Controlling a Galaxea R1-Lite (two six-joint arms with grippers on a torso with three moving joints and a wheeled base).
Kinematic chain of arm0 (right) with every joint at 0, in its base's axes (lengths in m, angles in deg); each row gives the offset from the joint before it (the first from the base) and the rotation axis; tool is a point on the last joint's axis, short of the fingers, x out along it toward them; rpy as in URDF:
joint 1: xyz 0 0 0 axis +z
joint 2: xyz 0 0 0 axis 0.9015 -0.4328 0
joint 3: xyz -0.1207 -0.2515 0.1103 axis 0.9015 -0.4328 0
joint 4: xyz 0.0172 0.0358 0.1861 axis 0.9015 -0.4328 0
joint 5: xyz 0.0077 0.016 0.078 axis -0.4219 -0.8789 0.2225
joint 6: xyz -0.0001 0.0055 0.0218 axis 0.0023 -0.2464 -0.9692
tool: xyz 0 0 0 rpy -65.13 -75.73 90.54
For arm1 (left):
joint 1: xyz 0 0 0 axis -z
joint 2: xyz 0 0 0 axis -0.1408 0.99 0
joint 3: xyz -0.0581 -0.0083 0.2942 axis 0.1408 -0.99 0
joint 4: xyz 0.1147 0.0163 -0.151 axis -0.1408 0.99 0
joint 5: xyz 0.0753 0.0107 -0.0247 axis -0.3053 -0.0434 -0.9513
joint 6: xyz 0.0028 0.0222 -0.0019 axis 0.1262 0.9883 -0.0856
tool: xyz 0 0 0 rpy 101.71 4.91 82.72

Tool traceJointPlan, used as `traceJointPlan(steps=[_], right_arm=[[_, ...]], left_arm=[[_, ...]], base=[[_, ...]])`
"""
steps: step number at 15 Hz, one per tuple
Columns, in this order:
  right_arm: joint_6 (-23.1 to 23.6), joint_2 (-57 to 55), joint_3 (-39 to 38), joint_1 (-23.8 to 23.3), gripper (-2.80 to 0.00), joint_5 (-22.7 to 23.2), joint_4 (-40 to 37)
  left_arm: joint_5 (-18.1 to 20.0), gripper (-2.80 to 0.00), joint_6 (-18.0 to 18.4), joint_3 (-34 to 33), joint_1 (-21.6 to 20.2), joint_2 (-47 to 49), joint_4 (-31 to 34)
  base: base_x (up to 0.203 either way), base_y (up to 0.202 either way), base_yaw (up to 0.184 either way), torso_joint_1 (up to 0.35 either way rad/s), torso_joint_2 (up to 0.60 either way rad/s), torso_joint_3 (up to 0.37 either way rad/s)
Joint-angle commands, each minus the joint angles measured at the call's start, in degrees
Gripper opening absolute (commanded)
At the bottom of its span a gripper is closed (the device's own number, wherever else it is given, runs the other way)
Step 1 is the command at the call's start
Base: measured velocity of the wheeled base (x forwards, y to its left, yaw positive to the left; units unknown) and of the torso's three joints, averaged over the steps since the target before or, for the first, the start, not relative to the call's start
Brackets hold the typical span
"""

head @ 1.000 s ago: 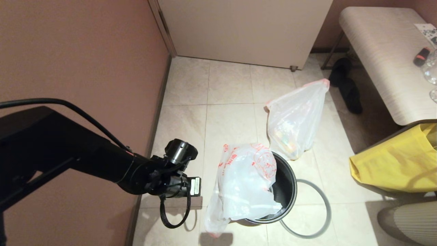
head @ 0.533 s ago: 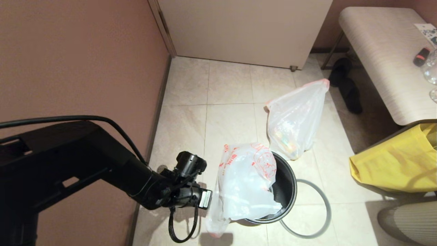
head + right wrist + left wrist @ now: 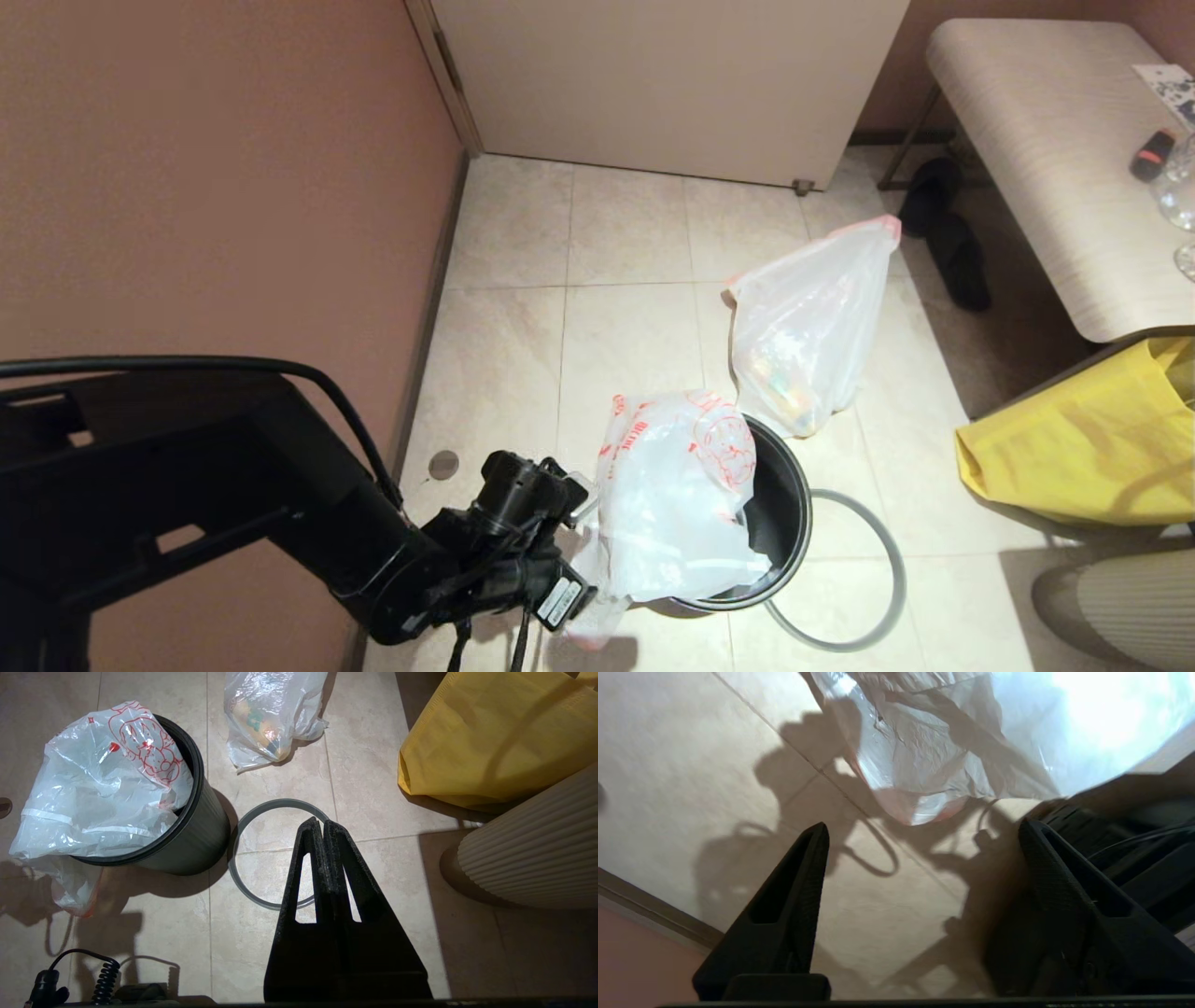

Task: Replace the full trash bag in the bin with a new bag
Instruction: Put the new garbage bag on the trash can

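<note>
The new bag (image 3: 672, 495), white with red characters and a cartoon, lies draped over the left rim of the black bin (image 3: 782, 509) and hangs down its outside to the floor. My left gripper (image 3: 923, 826) is low beside that hanging part, open, with only floor between its fingers and the bag's red hem (image 3: 920, 812) just ahead. The grey hoop (image 3: 882, 560) lies flat on the floor right of the bin. The full trash bag (image 3: 808, 327) stands behind the bin. My right gripper (image 3: 322, 822) hangs shut and empty above the hoop (image 3: 261, 812).
A pink wall runs close along the left. A yellow bag (image 3: 1083, 448) and a ribbed white object (image 3: 1120, 607) stand at the right, in front of a bench (image 3: 1055, 159). Black shoes (image 3: 952, 243) lie beside the bench. A door (image 3: 672, 84) closes the back.
My left arm has dropped lower and swung right, bringing its gripper up against the hanging side of the new bag. The bags, bin and hoop have not moved.
</note>
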Motion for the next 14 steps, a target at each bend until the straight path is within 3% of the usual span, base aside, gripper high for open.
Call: traceJointPlan(steps=[1,3,9,14], right_arm=[[-0.03,-0.05,0.0,0.05,-2.8,-0.01,-0.05],[-0.03,-0.05,0.0,0.11,-2.8,-0.01,-0.05],[0.0,-0.05,0.0,0.57,-2.8,-0.01,-0.05],[0.0,-0.05,0.0,0.57,-2.8,-0.01,-0.23]], left_arm=[[0.28,0.0,5.72,-1.51,-0.08,0.2,-1.95],[2.53,0.0,9.54,0.68,0.34,0.31,-2.44],[6.7,0.0,12.42,8.05,4.82,2.43,5.62],[6.96,0.0,16.63,13.29,3.09,6.62,11.52]], base=[[0.0,0.0,0.0,0.0,0.0,0.0],[0.0,0.0,0.0,0.0,0.0,0.0],[0.0,0.0,0.0,0.0,0.0,0.0],[0.0,0.0,0.0,0.0,0.0,0.0]])
